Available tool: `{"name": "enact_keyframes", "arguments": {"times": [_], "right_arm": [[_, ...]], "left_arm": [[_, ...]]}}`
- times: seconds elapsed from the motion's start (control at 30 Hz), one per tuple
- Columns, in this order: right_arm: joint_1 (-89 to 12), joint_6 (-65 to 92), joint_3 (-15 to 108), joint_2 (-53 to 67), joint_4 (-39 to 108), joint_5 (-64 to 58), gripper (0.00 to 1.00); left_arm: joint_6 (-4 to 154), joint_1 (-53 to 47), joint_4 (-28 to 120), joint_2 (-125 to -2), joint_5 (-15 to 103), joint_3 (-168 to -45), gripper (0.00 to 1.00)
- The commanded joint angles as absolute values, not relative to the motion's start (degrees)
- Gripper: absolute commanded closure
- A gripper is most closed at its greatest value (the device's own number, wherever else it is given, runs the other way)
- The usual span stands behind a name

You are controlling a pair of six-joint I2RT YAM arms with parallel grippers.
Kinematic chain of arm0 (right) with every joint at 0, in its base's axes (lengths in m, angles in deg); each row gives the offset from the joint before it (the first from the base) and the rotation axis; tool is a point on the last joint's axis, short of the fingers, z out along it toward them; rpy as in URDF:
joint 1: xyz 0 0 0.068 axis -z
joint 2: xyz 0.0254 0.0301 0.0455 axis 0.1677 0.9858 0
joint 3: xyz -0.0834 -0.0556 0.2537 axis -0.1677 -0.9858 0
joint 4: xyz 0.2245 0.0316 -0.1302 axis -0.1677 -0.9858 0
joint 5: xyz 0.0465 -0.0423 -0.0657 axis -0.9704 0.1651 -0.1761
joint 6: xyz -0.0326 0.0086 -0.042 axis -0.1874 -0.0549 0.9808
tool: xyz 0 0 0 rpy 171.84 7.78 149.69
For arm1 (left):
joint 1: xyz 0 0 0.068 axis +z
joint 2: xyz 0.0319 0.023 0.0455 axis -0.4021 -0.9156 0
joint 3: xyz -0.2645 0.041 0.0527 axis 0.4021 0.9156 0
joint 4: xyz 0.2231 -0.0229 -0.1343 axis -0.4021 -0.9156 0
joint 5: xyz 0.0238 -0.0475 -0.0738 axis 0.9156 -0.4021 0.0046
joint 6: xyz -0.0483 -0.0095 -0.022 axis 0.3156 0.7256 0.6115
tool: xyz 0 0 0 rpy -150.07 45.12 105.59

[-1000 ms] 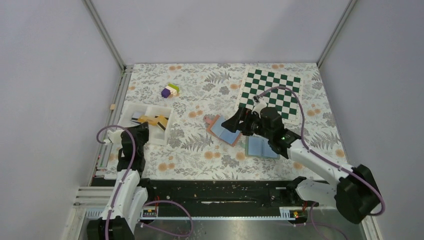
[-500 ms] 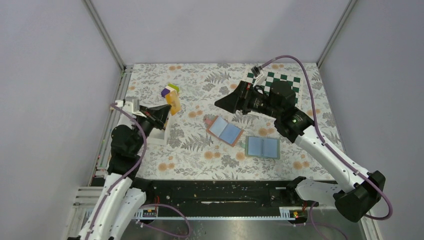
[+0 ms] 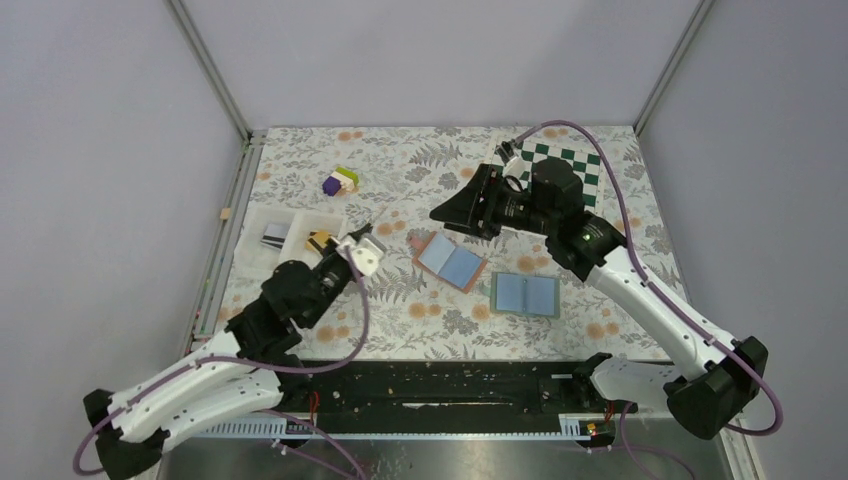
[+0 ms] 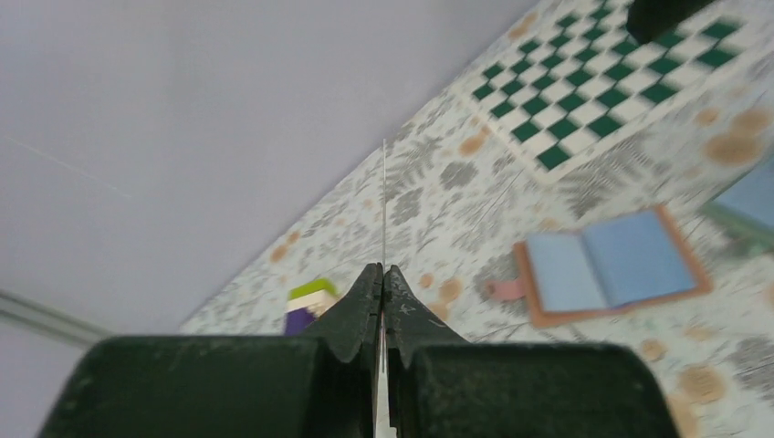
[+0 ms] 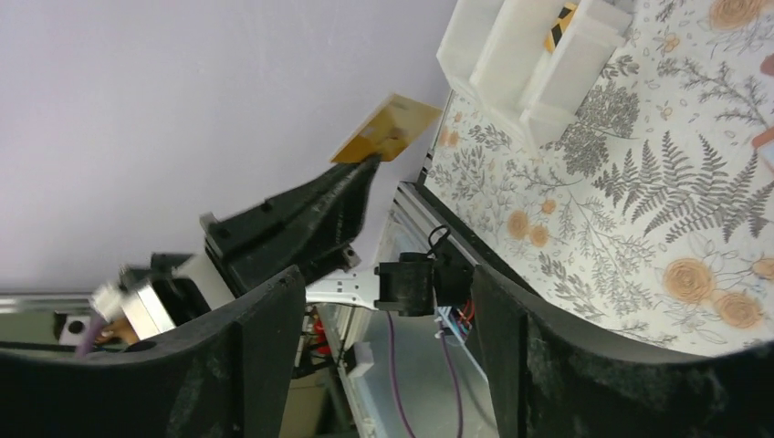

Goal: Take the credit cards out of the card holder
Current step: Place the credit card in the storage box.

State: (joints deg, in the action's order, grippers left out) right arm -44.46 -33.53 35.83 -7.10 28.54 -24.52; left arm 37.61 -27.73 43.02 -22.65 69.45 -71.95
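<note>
My left gripper is shut on a yellow-orange credit card. The card shows edge-on as a thin line in the left wrist view and as a flat face in the right wrist view. The gripper is raised beside the white tray. An open pink-orange card holder with blue pages lies mid-table, and it also shows in the left wrist view. A second, green card holder lies open to its right. My right gripper hangs above the table behind the pink-orange holder, open and empty.
A white divided tray at the left holds a yellow-black card and a silver-grey one with a black stripe. Purple-green blocks lie behind it. A green chessboard is at the back right, partly under the right arm.
My left arm has swung from the tray up and to the right, carrying the card. My right gripper lifted off the pink-orange holder and has since stayed raised.
</note>
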Motion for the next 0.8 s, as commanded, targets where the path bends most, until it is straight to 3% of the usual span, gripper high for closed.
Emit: {"name": "enact_keyframes", "arguments": {"times": [0.0, 0.13, 0.37, 0.67, 0.77], "right_arm": [[-44.22, -40.97, 38.36, -2.82, 30.6, -24.9, 0.29], [-45.08, -45.77, 38.39, 2.07, 36.91, -26.03, 0.37], [-47.83, -50.58, 40.65, 8.6, 39.81, -25.28, 0.36], [-48.68, -59.88, 34.51, 9.16, 55.0, -22.81, 0.39], [-48.83, -57.05, 37.04, 9.75, 50.68, -23.25, 0.38]], "left_arm": [[16.77, -34.51, 49.63, -27.56, 86.46, -73.39, 1.0], [13.24, -36.54, 52.65, -29.45, 88.03, -72.49, 1.0], [10.43, -39.92, 54.48, -29.88, 90.14, -70.21, 1.0], [8.6, -40.62, 56.04, -32.36, 90.8, -68.65, 1.0], [9.43, -40.71, 56.7, -32.75, 89.98, -68.57, 1.0]]}}
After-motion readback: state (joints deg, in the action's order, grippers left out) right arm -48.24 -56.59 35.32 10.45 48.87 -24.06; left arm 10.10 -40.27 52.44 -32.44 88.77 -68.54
